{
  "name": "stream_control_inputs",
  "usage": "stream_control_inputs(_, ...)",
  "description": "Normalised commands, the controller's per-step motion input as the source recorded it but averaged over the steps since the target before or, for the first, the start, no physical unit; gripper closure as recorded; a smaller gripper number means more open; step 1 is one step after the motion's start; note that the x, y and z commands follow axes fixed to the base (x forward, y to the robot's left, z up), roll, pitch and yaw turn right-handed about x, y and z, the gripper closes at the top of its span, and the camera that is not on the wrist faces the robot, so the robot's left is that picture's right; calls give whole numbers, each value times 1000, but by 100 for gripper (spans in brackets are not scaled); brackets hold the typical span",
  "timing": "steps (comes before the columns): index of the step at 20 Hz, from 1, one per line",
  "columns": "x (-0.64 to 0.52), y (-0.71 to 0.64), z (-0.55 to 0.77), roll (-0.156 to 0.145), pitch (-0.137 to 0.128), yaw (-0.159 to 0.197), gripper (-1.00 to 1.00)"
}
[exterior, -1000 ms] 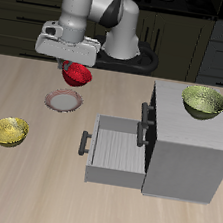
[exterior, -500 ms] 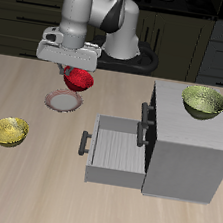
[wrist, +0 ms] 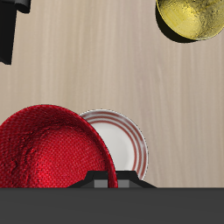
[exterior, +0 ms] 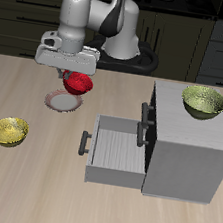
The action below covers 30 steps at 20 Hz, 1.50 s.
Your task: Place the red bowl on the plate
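My gripper [exterior: 76, 75] clamped on red bowl [exterior: 78, 82], bowl aloft. Plate [exterior: 60, 101] lies below, toward 7 o'clock in exterior view; bowl overlaps plate only partly.

wooden table [exterior: 32, 183] bears plate [exterior: 57, 101], yellow-green bowl [exterior: 9, 132], cabinet [exterior: 184, 145].

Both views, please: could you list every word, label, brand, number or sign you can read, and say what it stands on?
None: no readable text appears in either view.
The red bowl, the plate, both yellow-green bowls, the drawer cabinet and the arm are without lettering or labels.
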Motion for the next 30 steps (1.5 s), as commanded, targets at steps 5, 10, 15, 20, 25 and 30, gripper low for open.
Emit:
stream_control_inputs(5, 47, -135, -37, -23, 5, -4, 100)
stream_control_inputs(10, 93, -170, -57, -28, 19, -3, 100)
stream_control_inputs(15, 37, -34, -8, -8, 3, -7, 100)
stream_control_inputs(20, 22, -21, -5, -7, 3, -7, 100)
stream_control_inputs(25, 63, 88, -5, 24, 1, 8, 100)
stream_control_inputs(30, 85, 34, -23, 8, 5, -2, 100)
